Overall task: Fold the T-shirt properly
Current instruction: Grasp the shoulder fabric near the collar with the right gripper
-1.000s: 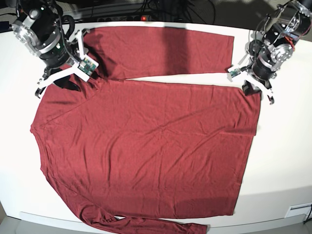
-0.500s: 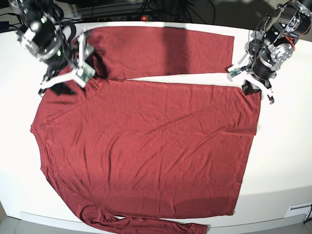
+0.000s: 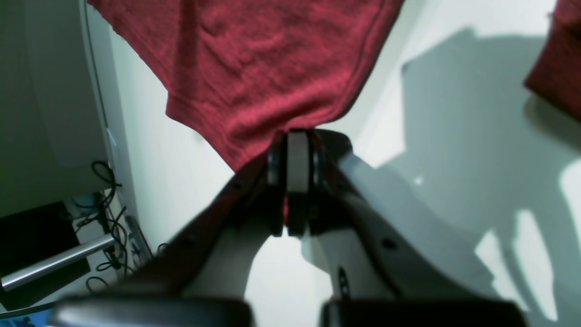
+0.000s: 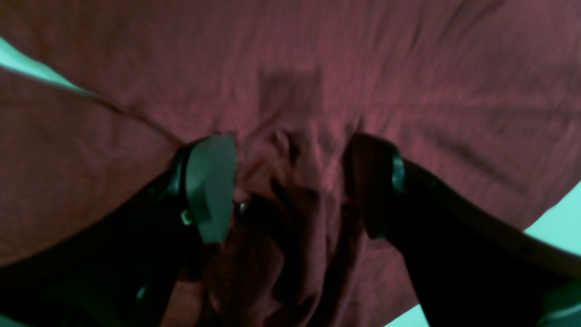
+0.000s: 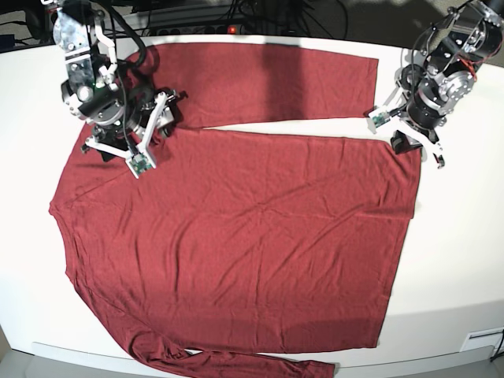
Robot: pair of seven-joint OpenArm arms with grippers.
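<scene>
The counter [image 5: 465, 236] is white and carries the T-shirt [image 5: 236, 236], which lies spread almost flat across most of it, body open with only shallow wrinkles. One long sleeve [image 5: 268, 79] is laid straight along the far edge of the counter, parallel to the body with a thin strip of white showing between them; the other sleeve [image 5: 236, 364] trails along the near edge, bunched and running out of the base view. No body fold is visible, so the work looks to be at an early stage: at most the far sleeve is arranged, while the near sleeve, the side folds and the final halving all appear left to do. The left gripper [image 3: 290, 136] sits at the hem corner on the base view's right, its jaws pressed fully together, pinching the hemmed corner, as the left wrist view shows. The right gripper [image 4: 290, 181] hovers over the shoulder and armpit area, its jaws spread wide either side of a small raised bunch of fabric without clamping it, so it holds nothing.
</scene>
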